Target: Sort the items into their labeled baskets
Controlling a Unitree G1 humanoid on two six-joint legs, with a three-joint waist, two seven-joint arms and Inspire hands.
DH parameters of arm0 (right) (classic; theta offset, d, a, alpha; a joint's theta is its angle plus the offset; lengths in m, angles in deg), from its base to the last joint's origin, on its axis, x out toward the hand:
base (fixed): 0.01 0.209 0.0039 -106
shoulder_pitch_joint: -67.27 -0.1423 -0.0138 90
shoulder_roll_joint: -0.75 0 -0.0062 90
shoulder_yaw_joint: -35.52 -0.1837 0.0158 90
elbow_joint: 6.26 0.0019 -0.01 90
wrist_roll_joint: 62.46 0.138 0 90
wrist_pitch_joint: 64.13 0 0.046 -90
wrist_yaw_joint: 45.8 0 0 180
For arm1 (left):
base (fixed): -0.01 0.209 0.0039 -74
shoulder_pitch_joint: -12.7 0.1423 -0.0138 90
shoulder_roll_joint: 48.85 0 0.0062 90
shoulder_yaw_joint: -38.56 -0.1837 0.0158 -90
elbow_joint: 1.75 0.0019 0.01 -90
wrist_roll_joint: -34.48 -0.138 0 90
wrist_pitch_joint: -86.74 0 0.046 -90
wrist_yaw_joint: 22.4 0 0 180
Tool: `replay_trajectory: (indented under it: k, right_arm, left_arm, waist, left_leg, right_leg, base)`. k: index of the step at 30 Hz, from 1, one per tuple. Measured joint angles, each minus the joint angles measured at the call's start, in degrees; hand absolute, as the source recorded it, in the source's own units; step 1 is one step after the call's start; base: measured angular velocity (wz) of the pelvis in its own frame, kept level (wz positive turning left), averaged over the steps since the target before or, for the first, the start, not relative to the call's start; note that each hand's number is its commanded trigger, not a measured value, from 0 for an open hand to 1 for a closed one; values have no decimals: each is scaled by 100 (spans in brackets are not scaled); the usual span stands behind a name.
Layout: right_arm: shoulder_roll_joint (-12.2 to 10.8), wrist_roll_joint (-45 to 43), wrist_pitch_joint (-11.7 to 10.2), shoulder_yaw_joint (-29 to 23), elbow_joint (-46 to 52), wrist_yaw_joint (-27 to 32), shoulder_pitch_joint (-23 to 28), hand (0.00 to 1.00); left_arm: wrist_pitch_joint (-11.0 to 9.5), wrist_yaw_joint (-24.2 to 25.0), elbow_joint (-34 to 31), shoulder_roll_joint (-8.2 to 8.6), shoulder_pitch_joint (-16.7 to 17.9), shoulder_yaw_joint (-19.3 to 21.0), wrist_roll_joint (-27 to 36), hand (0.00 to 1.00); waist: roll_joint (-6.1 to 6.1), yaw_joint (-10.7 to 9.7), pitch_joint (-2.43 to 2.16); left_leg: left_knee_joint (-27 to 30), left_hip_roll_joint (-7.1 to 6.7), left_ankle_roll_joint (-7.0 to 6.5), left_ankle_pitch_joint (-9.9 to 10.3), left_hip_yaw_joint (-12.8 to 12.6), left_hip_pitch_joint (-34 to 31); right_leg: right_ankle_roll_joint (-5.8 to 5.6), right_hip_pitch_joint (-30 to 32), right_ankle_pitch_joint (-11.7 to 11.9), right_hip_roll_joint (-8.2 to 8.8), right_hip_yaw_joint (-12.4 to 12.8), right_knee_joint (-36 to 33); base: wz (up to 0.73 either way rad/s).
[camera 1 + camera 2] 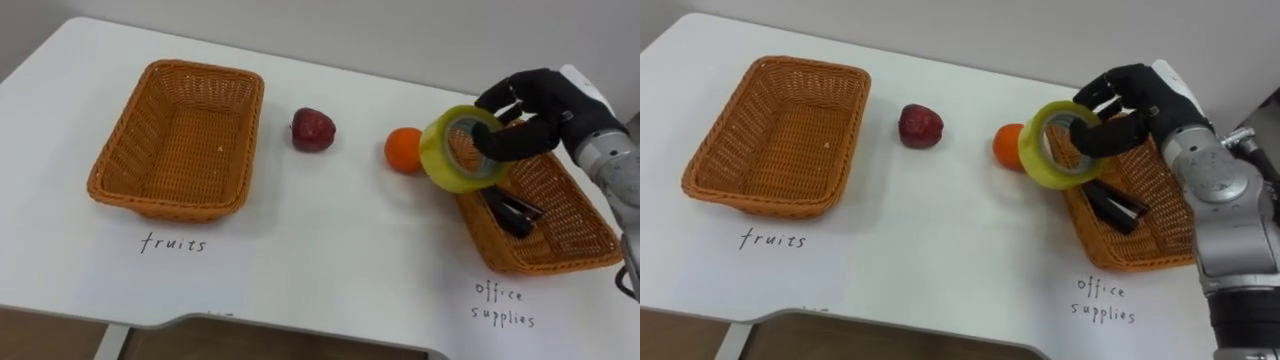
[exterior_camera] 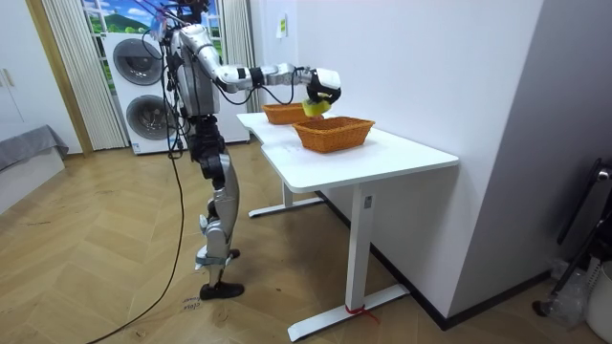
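One early release could spoil this: my right hand (image 1: 535,110), curled round the tape (image 1: 462,148), hangs over the rim of the supplies basket (image 1: 580,220), beside the orange (image 1: 403,149); dropped here, it may bounce out.

**A:** What carries everything?

**B:** A white counter (image 1: 320,265), with handwritten words (image 1: 173,243) near its front edge.

**A:** And the room around it?

**B:** A wooden floor (image 2: 105,277), and a plain white wall (image 2: 430,67) behind the counter. Two washing machines (image 2: 142,91) stand stacked in the far corner, with a pale pleated curtain (image 2: 67,76) just beside them, on the room view's left.
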State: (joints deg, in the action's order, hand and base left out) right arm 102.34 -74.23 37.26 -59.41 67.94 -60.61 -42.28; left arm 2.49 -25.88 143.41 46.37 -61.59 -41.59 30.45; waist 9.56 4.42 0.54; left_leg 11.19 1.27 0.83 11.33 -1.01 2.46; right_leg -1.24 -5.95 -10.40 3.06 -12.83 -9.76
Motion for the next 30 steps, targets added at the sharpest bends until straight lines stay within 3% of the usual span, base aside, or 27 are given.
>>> replay_trajectory:
  k: [6,17,18,19,20,30]
  right_arm:
    - [71,18,-53,-4,-176,141,0,100]
    - [250,129,-46,-128,-715,224,-1,100]
    - [284,149,-44,-130,-773,225,-1,82]
    - [298,151,-44,-130,-801,225,-1,23]
    - [319,151,-30,-130,-833,225,-1,0]
    - [349,141,-25,-136,-901,225,-8,0]
  left_arm:
    - [6,-10,-11,9,78,-2,-2,0]
    - [23,-12,-5,-1,106,12,-54,0]
    - [26,-15,-2,-3,111,12,-54,0]
    - [30,-16,-2,-3,112,12,-53,0]
    - [35,-16,-2,-3,113,11,-53,0]
    - [56,-86,-1,-3,115,11,-51,0]
  waist:
    - [-107,-113,-60]
    - [-39,-117,-74]
    - [-31,-113,-74]
    - [-28,-113,-74]
    - [-25,-114,-72]
    - [-45,-142,-64]
  left_leg:
    - [0,1,0,0,-5,29]
    - [-21,2,0,1,-21,2]
    - [-22,2,0,1,-22,2]
    - [-23,2,0,1,-21,2]
    - [-26,2,0,1,-22,1]
    - [16,3,0,3,-20,-11]
  right_leg:
    - [0,-1,0,-1,4,0]
    - [0,-4,0,3,12,-11]
    - [0,-3,0,3,12,-11]
    - [0,-3,0,3,12,-11]
    - [0,0,0,3,12,-11]
    - [0,5,0,6,-12,-8]
  base:
    - [0]
    - [0]
    - [0]
    - [0]
    - [0]
    - [0]
